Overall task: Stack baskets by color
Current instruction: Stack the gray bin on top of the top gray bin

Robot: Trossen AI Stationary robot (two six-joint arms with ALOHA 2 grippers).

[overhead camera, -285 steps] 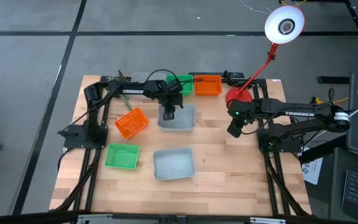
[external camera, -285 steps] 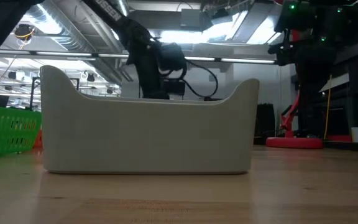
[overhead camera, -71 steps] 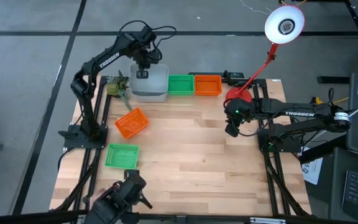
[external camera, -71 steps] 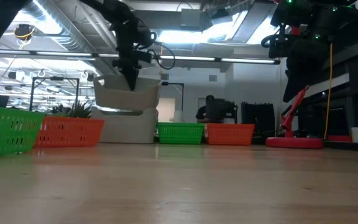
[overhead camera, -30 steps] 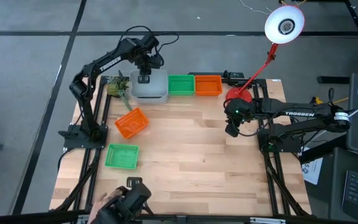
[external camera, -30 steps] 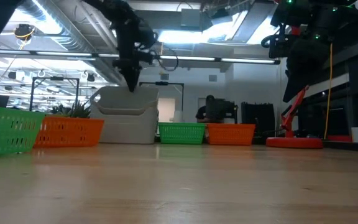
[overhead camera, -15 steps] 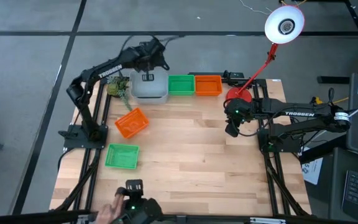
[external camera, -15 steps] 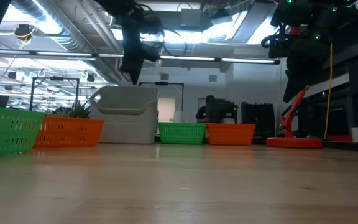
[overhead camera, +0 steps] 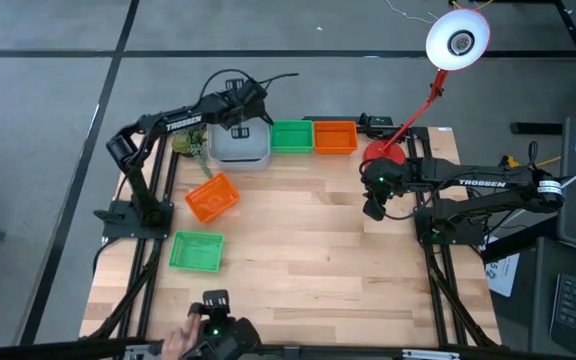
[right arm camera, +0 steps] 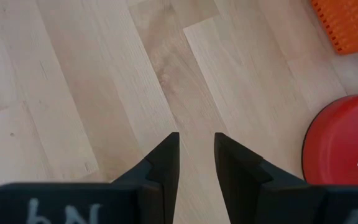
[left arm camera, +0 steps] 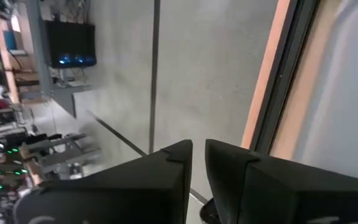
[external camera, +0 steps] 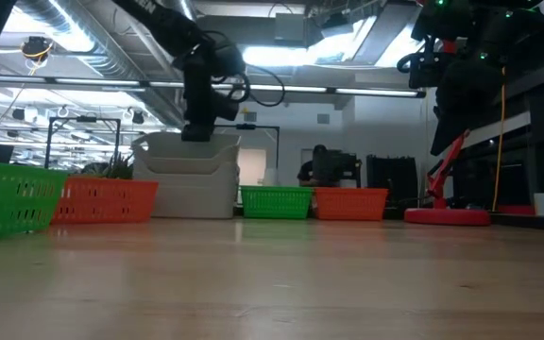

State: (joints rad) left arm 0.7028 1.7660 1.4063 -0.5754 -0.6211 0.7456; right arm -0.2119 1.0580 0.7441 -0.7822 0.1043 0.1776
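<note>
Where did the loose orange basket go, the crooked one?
In the high view the tilted orange basket sits on the table's left side, between the grey stack behind it and a green basket in front.

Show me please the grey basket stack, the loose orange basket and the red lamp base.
grey basket stack [overhead camera: 240, 146]: high view, floor of the top basket.
loose orange basket [overhead camera: 212, 198]: high view, its inside floor.
red lamp base [right arm camera: 347, 140]: right wrist view, its flat top.

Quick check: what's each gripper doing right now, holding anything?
Left gripper: above the grey basket stack, fingers nearly together, holding nothing.
Right gripper: hovering over bare table, fingers slightly apart, empty.
</note>
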